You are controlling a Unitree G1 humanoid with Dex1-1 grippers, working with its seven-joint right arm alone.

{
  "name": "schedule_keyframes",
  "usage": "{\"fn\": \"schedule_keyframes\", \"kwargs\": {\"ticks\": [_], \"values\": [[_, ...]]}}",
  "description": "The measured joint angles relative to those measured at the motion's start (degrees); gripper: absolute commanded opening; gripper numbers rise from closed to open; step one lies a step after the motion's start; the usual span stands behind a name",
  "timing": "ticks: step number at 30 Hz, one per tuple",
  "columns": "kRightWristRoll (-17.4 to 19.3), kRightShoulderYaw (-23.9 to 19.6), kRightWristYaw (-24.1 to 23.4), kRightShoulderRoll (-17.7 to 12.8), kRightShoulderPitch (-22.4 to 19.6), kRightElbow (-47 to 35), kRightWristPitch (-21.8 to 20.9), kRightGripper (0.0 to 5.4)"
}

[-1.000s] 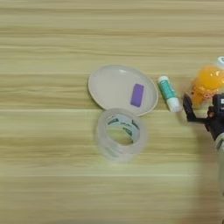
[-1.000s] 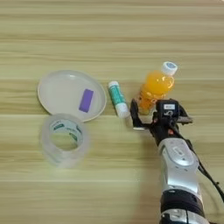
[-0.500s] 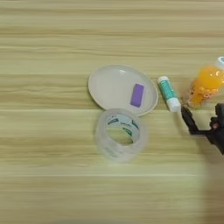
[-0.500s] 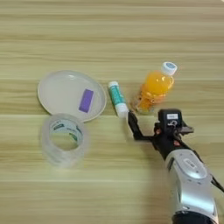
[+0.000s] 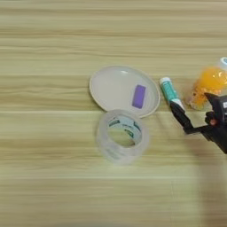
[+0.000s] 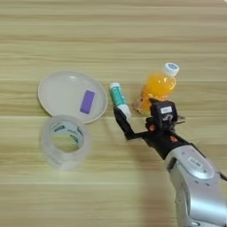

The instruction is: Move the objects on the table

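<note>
A round beige plate (image 6: 57,91) lies left of centre on the table (image 6: 113,35), with a small purple block (image 6: 87,101) on its right part. A large clear tape roll (image 6: 65,142) sits just in front of the plate, overlapping its near rim. Right of the plate lies a green-white glue stick (image 6: 118,97), and further right an orange-juice bottle (image 6: 157,88) whose white cap (image 6: 171,68) points far-right. My right gripper (image 6: 135,110) is open. One black finger (image 6: 124,124) reaches to the glue stick's near end, and the other is in front of the bottle's base. It holds nothing.
My silver forearm (image 6: 195,177) comes in from the bottom right corner. Bare wood stretches across the far side of the table, the left side and the near left.
My gripper pulled back from the bottle toward me, then swung left, so its left finger now reaches the glue stick's near end. The bottle, plate, block and tape roll stayed put.
</note>
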Motion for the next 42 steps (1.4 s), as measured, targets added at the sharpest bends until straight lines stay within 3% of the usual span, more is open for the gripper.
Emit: {"fn": "schedule_keyframes", "kwargs": {"ticks": [4,11,14,17,23,32,38,42], "values": [[0.2,1.6,1.1,0.3,-0.9,-1.6,0.1,5.38],[0.6,6.0,2.8,2.2,-8.6,1.4,1.8,5.38],[1.4,6.9,2.7,3.4,-12.0,4.0,3.7,5.38],[4.2,6.9,2.6,4.6,-14.9,5.3,8.3,5.38],[4.4,7.5,2.2,4.4,-16.8,5.8,12.6,5.38],[-1.1,9.5,0.8,4.0,-17.5,12.4,12.5,5.38],[-2.2,9.5,0.0,3.9,-17.6,14.3,12.9,5.38],[-1.2,8.7,0.1,3.9,-17.8,13.3,17.3,5.38]]}}
